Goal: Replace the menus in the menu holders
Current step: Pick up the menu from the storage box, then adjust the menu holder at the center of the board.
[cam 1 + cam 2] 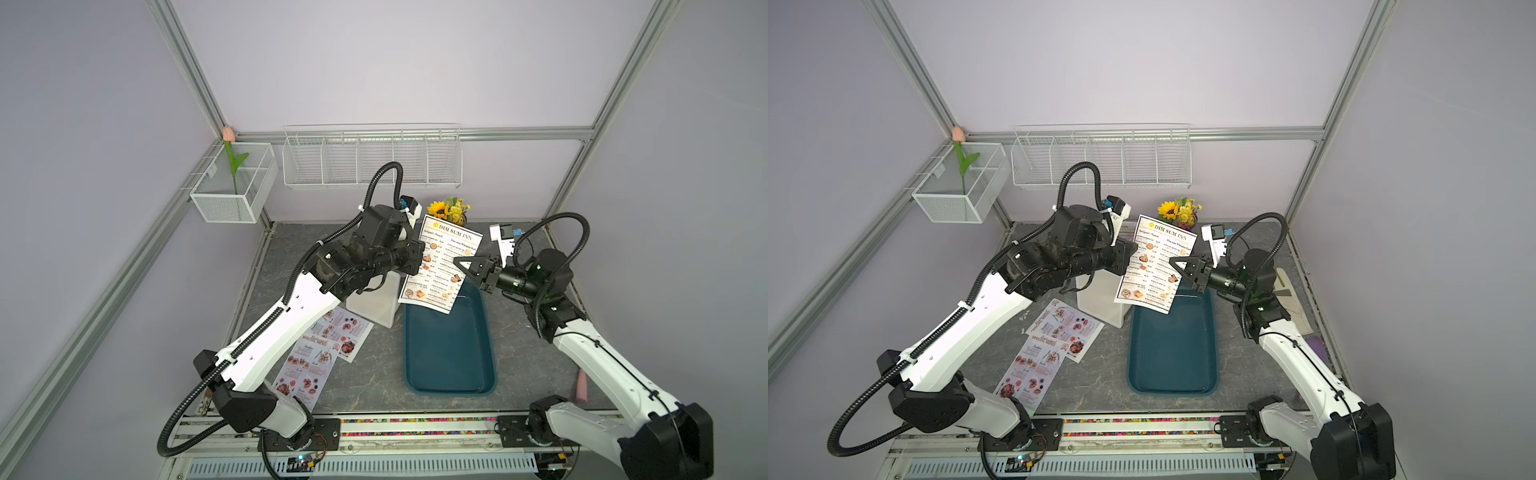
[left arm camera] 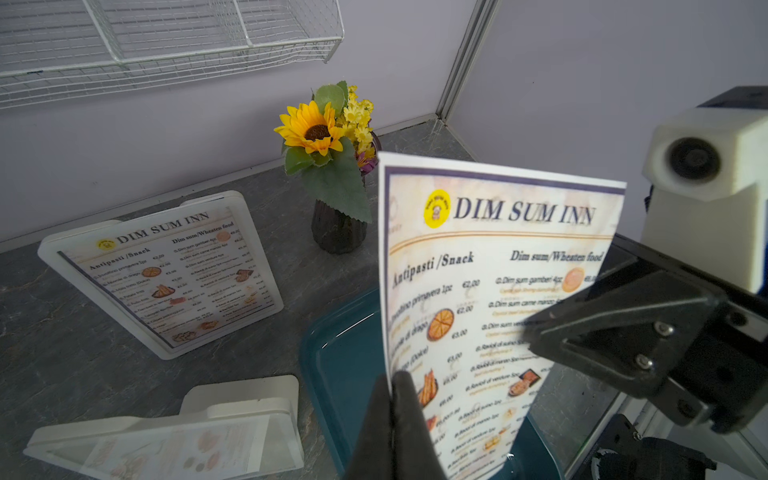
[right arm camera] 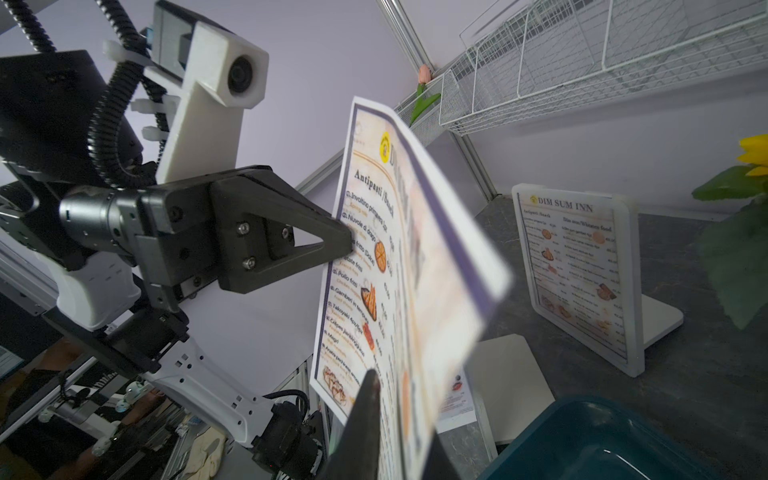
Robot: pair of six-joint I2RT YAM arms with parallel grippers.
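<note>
A white "DIM SUM INN" menu [image 1: 440, 266] [image 1: 1154, 262] hangs upright over the far end of the teal tray. My left gripper [image 1: 417, 254] [image 2: 392, 378] is shut on its left edge. My right gripper [image 1: 457, 262] [image 3: 390, 399] is shut on its right edge, with a finger on each face of the sheet. Two pinkish "SPECIAL MENU" sheets [image 1: 345, 332] [image 1: 305, 370] lie flat at front left. One menu holder [image 2: 166, 270] [image 3: 582, 270] stands at the back with a DIM SUM INN menu in it. Another white menu holder [image 1: 372, 305] [image 2: 187, 436] stands below my left arm.
The dark teal tray [image 1: 449, 353] [image 1: 1171, 353] lies mid-table. A dark vase with a sunflower [image 1: 446, 210] stands at the back behind the held sheet. White wire baskets [image 1: 370, 160] hang on the back wall, and a mesh box with a tulip [image 1: 232, 183] hangs on the left rail.
</note>
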